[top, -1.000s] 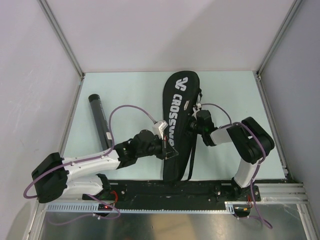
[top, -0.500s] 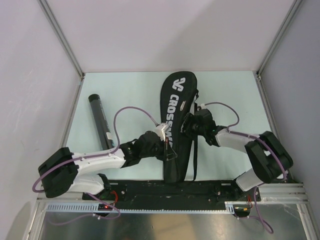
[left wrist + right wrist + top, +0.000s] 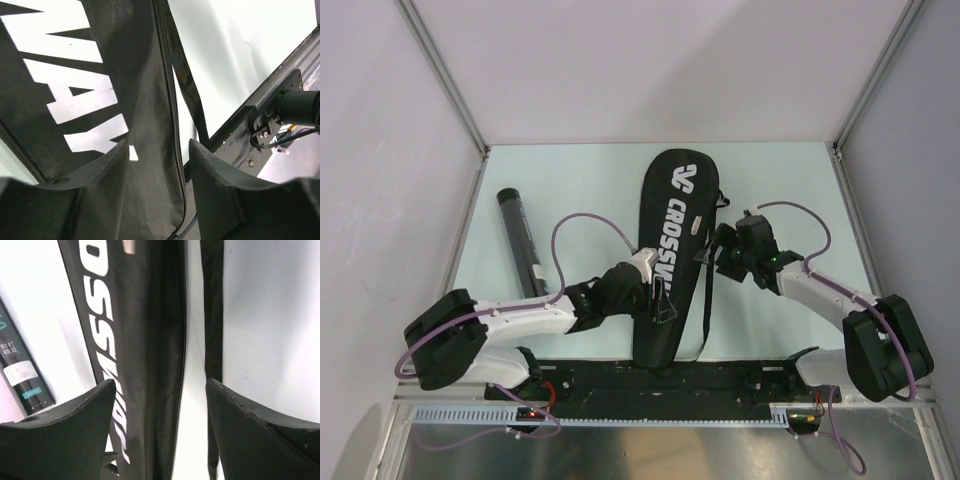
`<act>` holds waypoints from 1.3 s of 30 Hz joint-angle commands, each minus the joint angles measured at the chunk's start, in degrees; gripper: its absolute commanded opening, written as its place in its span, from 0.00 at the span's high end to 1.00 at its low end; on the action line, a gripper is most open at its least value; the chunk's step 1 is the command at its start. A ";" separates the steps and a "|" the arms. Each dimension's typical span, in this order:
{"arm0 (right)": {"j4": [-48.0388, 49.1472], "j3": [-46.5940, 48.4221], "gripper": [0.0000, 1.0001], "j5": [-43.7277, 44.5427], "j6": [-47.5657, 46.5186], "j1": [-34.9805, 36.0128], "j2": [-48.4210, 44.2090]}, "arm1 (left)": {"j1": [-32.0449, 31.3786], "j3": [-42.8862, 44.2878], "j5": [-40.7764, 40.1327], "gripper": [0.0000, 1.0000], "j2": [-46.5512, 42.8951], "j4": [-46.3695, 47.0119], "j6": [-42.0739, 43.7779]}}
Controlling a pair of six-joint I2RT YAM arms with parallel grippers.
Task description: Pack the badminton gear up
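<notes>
Hovering released, left hand [image 3: 660, 303] and right hand [image 3: 712, 254] flank the CROSSWAY bag [image 3: 672, 215]; likely limp and light, best pinched along its firmer zipped edge.

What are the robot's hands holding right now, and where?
Nothing. Both the left end effector and right end effector stand open over the black racquet-shaped fabric bag.

Top view, mid-frame: left gripper [image 3: 663, 303] covers the end of the bag [image 3: 685, 265] lettering [image 3: 678, 215]. Left wrist view: lettering cropped at the top and left edges. Right wrist view: tube [image 3: 22, 375] cropped at the left edge, its finer label print too small to read.
</notes>
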 commanded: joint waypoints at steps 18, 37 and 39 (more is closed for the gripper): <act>13.70 3.16 0.31 -6.14 -2.74 -1.90 15.00 | 6.56 2.59 -11.57 0.34 -9.03 -11.15 5.94; 12.53 4.10 1.00 -5.27 6.32 4.22 11.85 | 19.92 -6.13 1.14 0.24 -16.48 -5.64 8.17; 12.65 4.10 1.00 -6.13 9.79 4.53 8.55 | 17.37 -6.23 1.16 0.26 -17.53 -5.21 11.35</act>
